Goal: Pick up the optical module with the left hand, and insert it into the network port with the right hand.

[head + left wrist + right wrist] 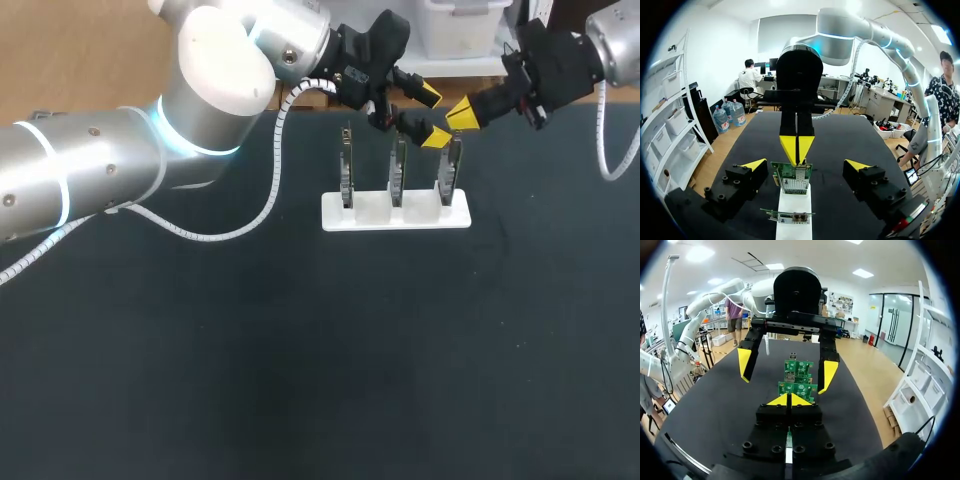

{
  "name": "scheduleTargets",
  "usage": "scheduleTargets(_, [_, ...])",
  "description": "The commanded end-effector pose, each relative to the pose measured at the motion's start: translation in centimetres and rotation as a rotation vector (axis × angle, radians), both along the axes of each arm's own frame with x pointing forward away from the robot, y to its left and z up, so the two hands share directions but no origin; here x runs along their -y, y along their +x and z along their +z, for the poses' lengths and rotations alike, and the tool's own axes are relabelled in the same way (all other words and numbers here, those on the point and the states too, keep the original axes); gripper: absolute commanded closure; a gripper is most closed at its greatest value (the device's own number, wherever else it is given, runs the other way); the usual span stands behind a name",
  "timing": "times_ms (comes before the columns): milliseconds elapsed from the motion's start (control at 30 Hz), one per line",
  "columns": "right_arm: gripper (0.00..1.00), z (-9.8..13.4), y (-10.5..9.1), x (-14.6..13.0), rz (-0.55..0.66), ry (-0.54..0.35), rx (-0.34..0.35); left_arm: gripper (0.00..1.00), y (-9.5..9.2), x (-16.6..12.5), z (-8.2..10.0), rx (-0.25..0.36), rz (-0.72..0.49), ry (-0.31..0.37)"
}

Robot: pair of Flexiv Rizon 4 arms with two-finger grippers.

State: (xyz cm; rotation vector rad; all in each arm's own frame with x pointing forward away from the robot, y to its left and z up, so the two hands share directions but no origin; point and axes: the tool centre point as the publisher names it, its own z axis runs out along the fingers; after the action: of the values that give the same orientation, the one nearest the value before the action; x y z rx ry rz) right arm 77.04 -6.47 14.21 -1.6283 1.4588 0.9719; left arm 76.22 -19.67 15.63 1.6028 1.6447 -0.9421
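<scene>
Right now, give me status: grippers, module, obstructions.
Left gripper open, by the end board. Right gripper shut, tips at that board's top edge. Optical module not visible in either.

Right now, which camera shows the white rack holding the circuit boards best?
The head view: the whole white rack shows from above, with three upright boards in a row. The left wrist view sees it end-on, a narrow strip under the boards. The right wrist view shows only a white sliver under its own end effector.
</scene>
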Motion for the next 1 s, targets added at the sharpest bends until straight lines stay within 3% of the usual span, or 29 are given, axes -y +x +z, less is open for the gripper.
scheduleTargets(33, [1.0, -0.6, -0.2, 0.1, -0.004, 0.001, -0.001, 0.0, 0.2, 0.1, 0.0, -0.003, -0.002, 0.004])
scheduleTargets(533, [1.0, -1.2, -0.4, 0.1, -0.006, 0.009, -0.015, 0.0, 0.2, 0.1, 0.0, -0.003, -0.002, 0.004])
scheduleTargets(1000, [1.0, 1.6, -0.2, 0.6, -0.028, 0.074, 0.063, 0.0, 0.2, 0.1, 0.0, -0.003, -0.002, 0.004])
